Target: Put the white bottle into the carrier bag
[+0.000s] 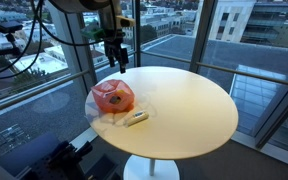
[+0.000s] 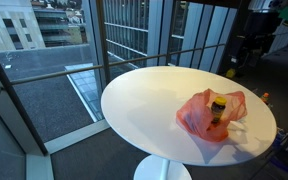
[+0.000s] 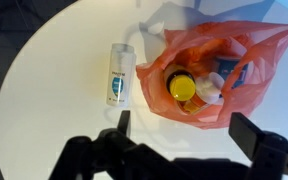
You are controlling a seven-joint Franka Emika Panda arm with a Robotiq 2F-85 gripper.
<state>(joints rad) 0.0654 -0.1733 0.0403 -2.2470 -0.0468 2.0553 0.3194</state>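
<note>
Fingers (image 3: 269, 150) spread wide and empty hang above the table (image 3: 54, 100). White bottle (image 3: 119, 74) lies flat just beside the carrier bag (image 3: 249, 50), whose mouth seems crowded; insertion may snag or tip its contents.

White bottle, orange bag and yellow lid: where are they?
white bottle (image 3: 119, 75), wrist view, middle of its label.
orange bag (image 3: 246, 45), wrist view, upper right side.
yellow lid (image 3: 182, 89), wrist view, lid's top.
</note>
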